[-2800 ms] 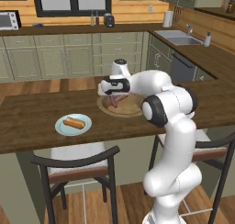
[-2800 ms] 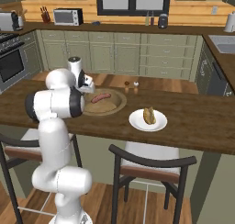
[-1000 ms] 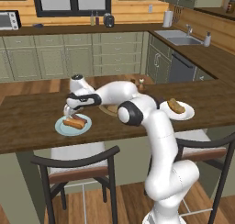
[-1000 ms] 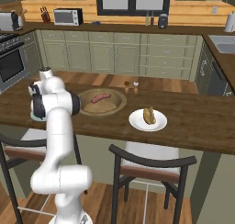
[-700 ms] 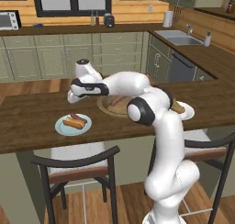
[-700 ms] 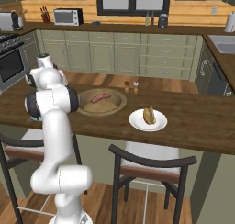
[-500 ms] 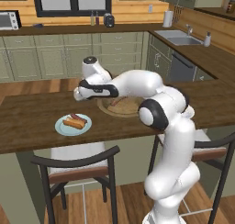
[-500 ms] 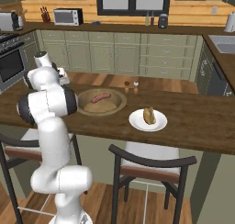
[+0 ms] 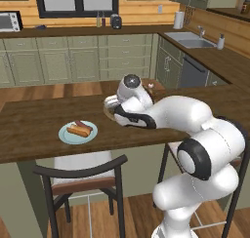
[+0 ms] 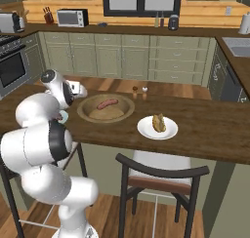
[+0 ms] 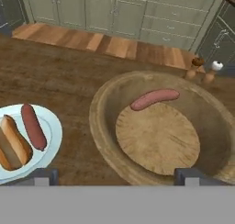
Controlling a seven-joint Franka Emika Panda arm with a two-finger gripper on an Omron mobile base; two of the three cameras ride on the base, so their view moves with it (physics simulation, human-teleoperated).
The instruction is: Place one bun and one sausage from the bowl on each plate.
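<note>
Change: we are seeing the arm swinging back from the blue plate [image 9: 65, 135] toward the bowl [image 11: 103, 126]; half a second ago the hand was further left on the worktop [image 9: 29, 129], and it is now hanging at the bowl's left rim.
Claw: in the hand view the claw [image 11: 115, 173] is showing two tips standing wide apart with nothing between them.
Blue plate: we are seeing a bun [image 11: 13, 142] and a sausage [image 11: 33, 126] lying side by side on it, unchanged since a second ago.
Bowl: one sausage [image 11: 153, 98] is lying against its far inner wall.
White plate: the plate [image 10: 146, 131], right of the bowl, is carrying a bun [image 10: 158, 123].
Writing: we are finding none that can be read.
</note>
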